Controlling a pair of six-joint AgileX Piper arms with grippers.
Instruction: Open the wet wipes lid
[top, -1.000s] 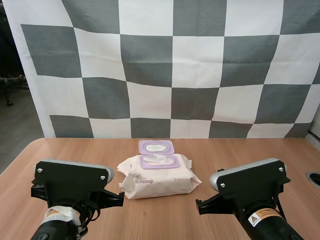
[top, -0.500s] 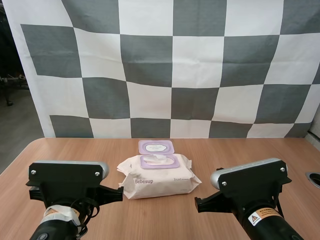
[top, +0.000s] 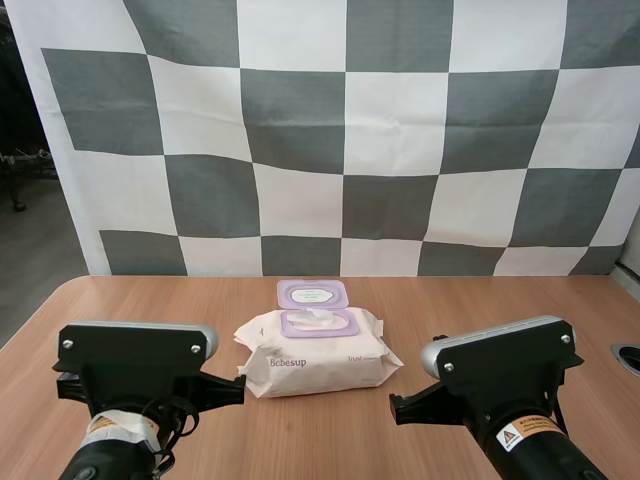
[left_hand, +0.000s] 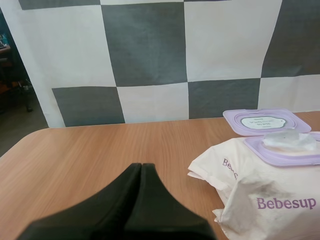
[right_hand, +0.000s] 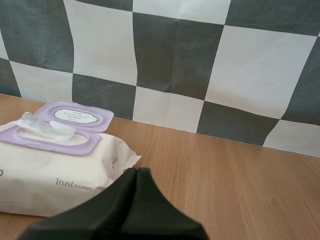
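**A:** Where is the pack of wet wipes (top: 318, 352) sitting?

**B:** Mid-table (top: 470, 300), between the two arms and a little ahead of them. Its long axis runs side to side across the table, and the printed "Bebesup" face is turned toward the arms' bases.

**A:** And the lid (top: 312, 293)?

**B:** It is flipped right back, away from the bases, and lies with its inner label facing up. The hinge is on the far long edge, so the purple opening (top: 318, 321) faces upward. A wipe (right_hand: 45, 127) pokes out of it.

**A:** Why are the arms parked like that?

**B:** I'd judge the job is finished. The left arm (top: 135, 365) and right arm (top: 500, 375) sit low on either side of the pack, apart from it, which suits a rest pose and not a reach.

**A:** What about the grippers?

**B:** The left gripper (left_hand: 141, 166) is clenched on nothing, its fingers pressed into one dark wedge, with the pack just off to one side. The right gripper (right_hand: 136, 171) is likewise closed and empty, aimed past the pack's "Trust" end.

**A:** Any risk?

**B:** Little, I think. The lid looks settled flat and unlikely to spring back.
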